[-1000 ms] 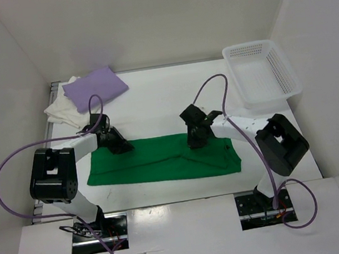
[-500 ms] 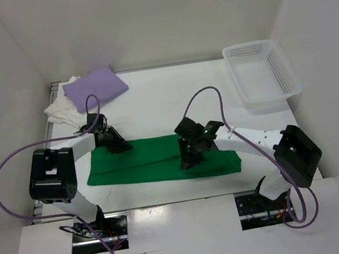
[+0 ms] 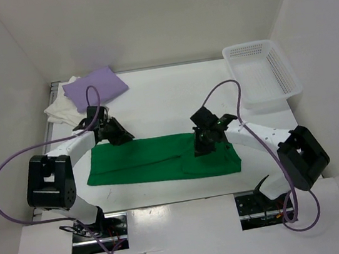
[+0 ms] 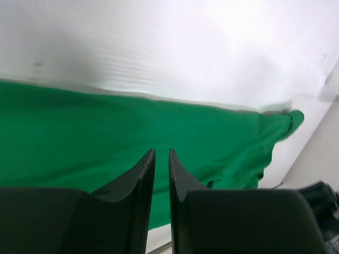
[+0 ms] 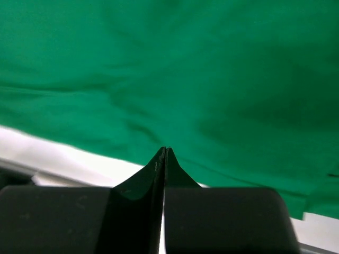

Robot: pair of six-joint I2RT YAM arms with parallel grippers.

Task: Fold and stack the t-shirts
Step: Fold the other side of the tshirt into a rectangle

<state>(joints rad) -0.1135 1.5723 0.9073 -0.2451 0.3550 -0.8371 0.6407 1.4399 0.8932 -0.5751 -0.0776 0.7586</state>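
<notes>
White t-shirt (image 3: pixel 60 112), with lavender t-shirt (image 3: pixel 94 88) partly on top, lies beyond the left gripper (image 3: pixel 119 136), apart from it. The left gripper's jaws are parted by a narrow slit with nothing between them. Green t-shirt (image 3: pixel 149 161) lies flat just beneath. The right gripper (image 3: pixel 201 148) has its jaws pressed tip to tip, empty, over the same shirt.

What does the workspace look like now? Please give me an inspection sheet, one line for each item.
Surface: white table, no stains seen.
Job's things: green shirt folded into a long strip near the arms; purple shirt folded, partly on the white shirt, far left.
Clutter: basket, far right.
Pincers: left pincer slightly apart, nothing seen between, at the strip's far edge; right pincer shut, over the strip's right part.
Cables: a purple cable loops over each arm.
Surroundings: white walls; nothing else seen.
</notes>
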